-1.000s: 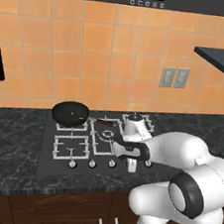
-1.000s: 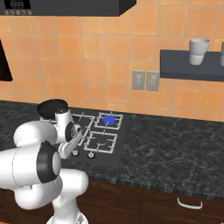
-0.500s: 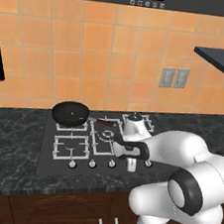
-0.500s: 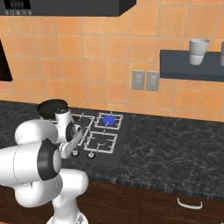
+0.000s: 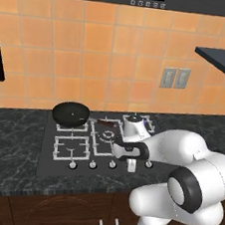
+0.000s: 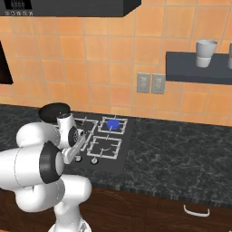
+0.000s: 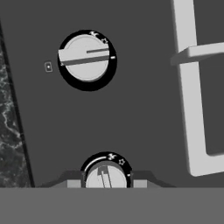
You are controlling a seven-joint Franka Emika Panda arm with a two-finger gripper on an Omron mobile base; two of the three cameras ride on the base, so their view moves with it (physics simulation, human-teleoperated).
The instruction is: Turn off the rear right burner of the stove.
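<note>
A: Where's the rear right burner point(image 6: 113, 123)?
B: Back right of the stove point(image 6: 118, 156), glowing blue.
A: The hand point(image 7: 106, 183)?
B: Fingers apart, flanking a knob point(image 7: 105, 174) — it should close squarely, then twist.

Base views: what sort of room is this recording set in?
A rendered home kitchen, most likely: a black gas stove set in a dark counter, orange wall tiles, and a frying pan.

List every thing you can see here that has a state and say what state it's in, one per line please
rear right burner: lit, glowing blue
gripper: fingers either side of a knob, grip cannot be told
knob between the fingers: ridge pointing along the gripper
neighbouring knob: ridge crosswise
pan: sitting on rear left grate
cup: upright on shelf
</note>
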